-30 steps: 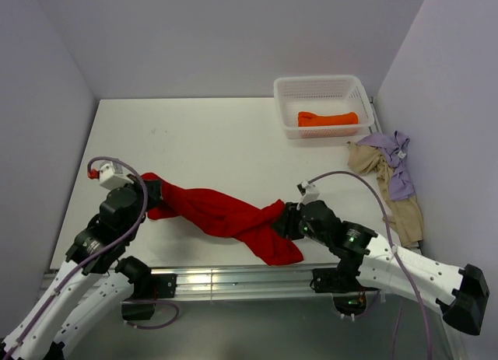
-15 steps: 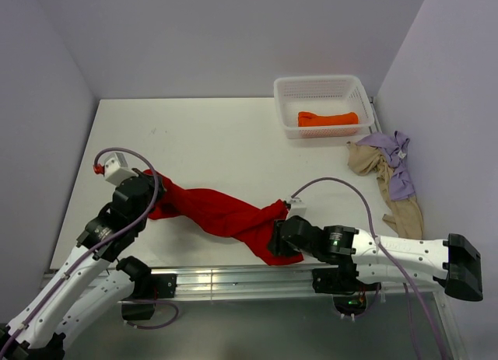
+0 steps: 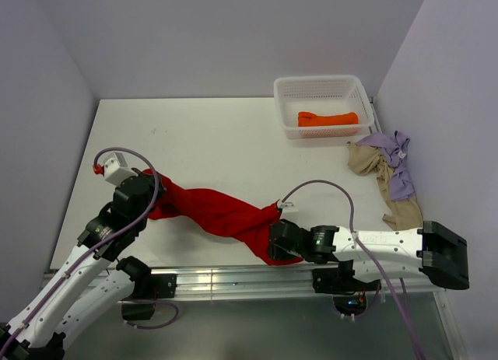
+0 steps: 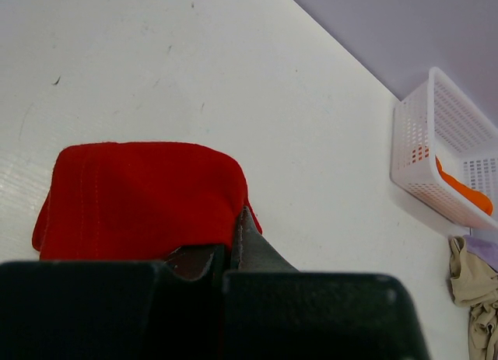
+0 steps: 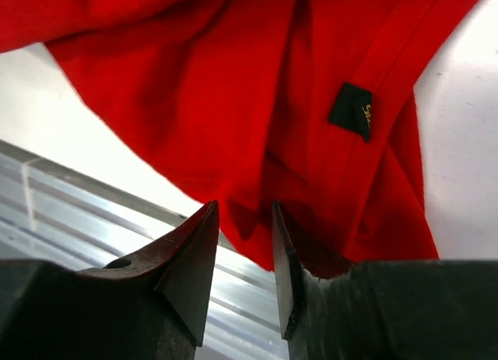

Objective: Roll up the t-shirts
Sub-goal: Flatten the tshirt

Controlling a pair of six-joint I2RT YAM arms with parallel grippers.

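The bright red t-shirt lies bunched in a long diagonal band across the near part of the table. My left gripper is shut on its left end; the left wrist view shows the red cloth pinched between the closed fingers. My right gripper sits at the shirt's near right end, jaws open a little, with the red hem just beyond the fingertips. The orange t-shirt lies in the basket. The lilac t-shirt and the beige t-shirt lie heaped at the right edge.
The white mesh basket stands at the back right and shows in the left wrist view. An aluminium rail runs along the table's near edge, right under the right gripper. Walls close in left, back and right.
The right arm has moved lower, bringing its gripper down and a little nearer the rail at the shirt's right end. The left gripper shifted slightly back, still holding the cloth.
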